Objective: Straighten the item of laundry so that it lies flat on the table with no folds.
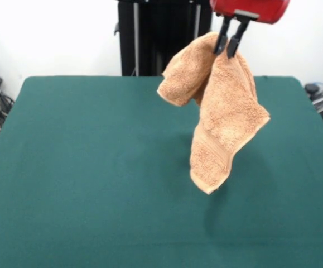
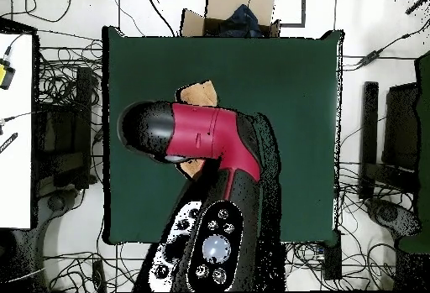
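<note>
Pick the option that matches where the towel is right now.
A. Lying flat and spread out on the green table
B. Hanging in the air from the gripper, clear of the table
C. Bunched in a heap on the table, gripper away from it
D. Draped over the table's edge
B: the gripper is shut on the towel, which hangs bunched with its lowest corner above the green table.

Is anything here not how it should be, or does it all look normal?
Only the towel stands out. It hangs bunched in the air from the gripper, pinched near its top, with one corner drooping toward the table and a fold lumped to the side. Nothing looks spilled or damaged.
</note>
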Robot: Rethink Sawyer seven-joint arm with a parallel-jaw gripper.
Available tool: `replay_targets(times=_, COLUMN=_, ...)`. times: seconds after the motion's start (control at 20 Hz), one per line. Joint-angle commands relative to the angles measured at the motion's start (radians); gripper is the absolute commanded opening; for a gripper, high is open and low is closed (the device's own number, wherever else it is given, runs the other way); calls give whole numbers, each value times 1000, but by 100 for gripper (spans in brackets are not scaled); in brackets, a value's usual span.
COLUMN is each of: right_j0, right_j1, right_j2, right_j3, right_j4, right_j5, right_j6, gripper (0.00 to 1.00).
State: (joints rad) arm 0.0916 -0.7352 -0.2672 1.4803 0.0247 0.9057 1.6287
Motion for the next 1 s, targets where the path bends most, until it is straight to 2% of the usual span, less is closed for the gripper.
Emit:
replay_targets(times=0.05, right_j0=37, right_j1=-28, right_j2=-16, right_j3=73, right_j4=-31, right_j5=57, right_j6=204, gripper=0)
replay_targets(times=0.55, right_j0=195, right_j1=25, right_j2=-206, right_j3=5, right_j4=-138, right_j5=51, right_j6=324, gripper=0)
replay_targets(times=1.0, right_j0=263, right_j1=73, right_j2=-311, right_j3=-26, right_j4=-175, right_j5=37, right_j6=347, gripper=0)
